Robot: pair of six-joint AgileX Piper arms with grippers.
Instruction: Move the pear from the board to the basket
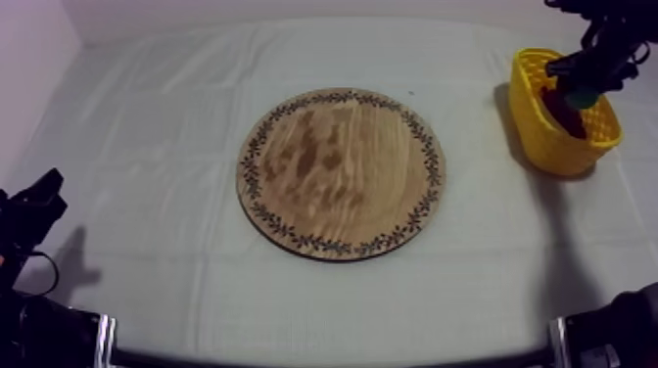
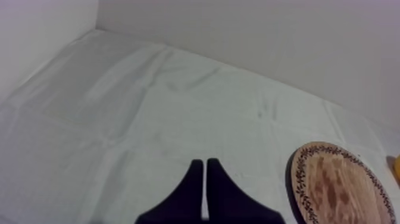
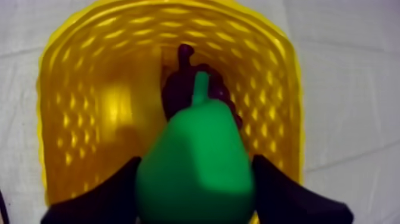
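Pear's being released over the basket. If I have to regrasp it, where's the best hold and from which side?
Probably the broad belly of the pear, where the right gripper is opening around it: a finger on each flank, approaching from the base end, stem pointing away. The narrow neck tapers and would likely slip.

Table (image 1: 323, 338) under a grey-white cloth (image 1: 147, 166), which is crossed by straight fold lines and shallow wrinkles. At the far edge the cloth meets a plain pale back wall (image 1: 294, 10). A side wall (image 1: 29, 59) of the same tone joins the back wall at the left, forming a corner (image 2: 97, 15). The light is soft and even, with a faint violet cast on both walls. Dim shadows (image 1: 73, 259) lie on the cloth near the front left and at the right.
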